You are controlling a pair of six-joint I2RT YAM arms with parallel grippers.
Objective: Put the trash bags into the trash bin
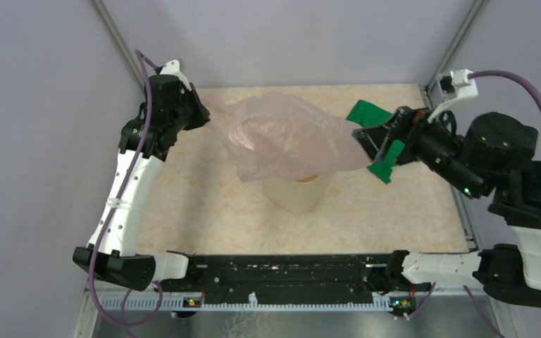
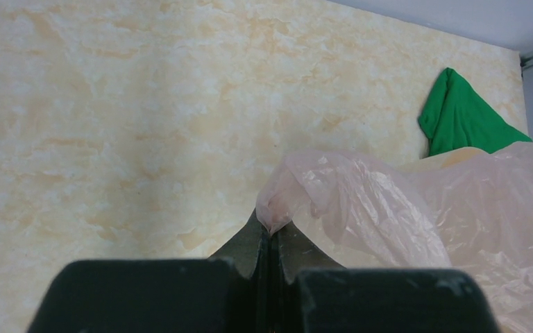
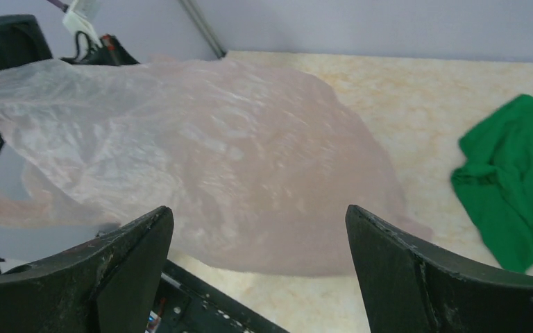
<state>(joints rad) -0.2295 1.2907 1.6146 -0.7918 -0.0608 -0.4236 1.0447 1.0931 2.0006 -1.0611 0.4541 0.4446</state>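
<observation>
The pale-pink trash bag (image 1: pixel 289 137) is spread and draped over the top of the cream-beige trash bin (image 1: pixel 296 193), hiding its mouth. My left gripper (image 1: pixel 203 113) is shut on the bag's left corner, and in the left wrist view (image 2: pixel 272 227) the film bunches at the closed tips. The bag (image 2: pixel 430 208) stretches away to the right over a sliver of the bin's rim (image 2: pixel 458 156). My right gripper (image 1: pixel 363 144) is open at the bag's right edge. In the right wrist view (image 3: pixel 257 211) its fingers are wide apart, with the bag (image 3: pixel 215 152) just ahead and nothing between them.
A crumpled green cloth (image 1: pixel 377 123) lies on the table at the back right, right under my right gripper. It also shows in the left wrist view (image 2: pixel 465 118) and the right wrist view (image 3: pixel 513 180). The marbled beige tabletop (image 1: pixel 204 211) is bounded by grey walls and metal frame posts.
</observation>
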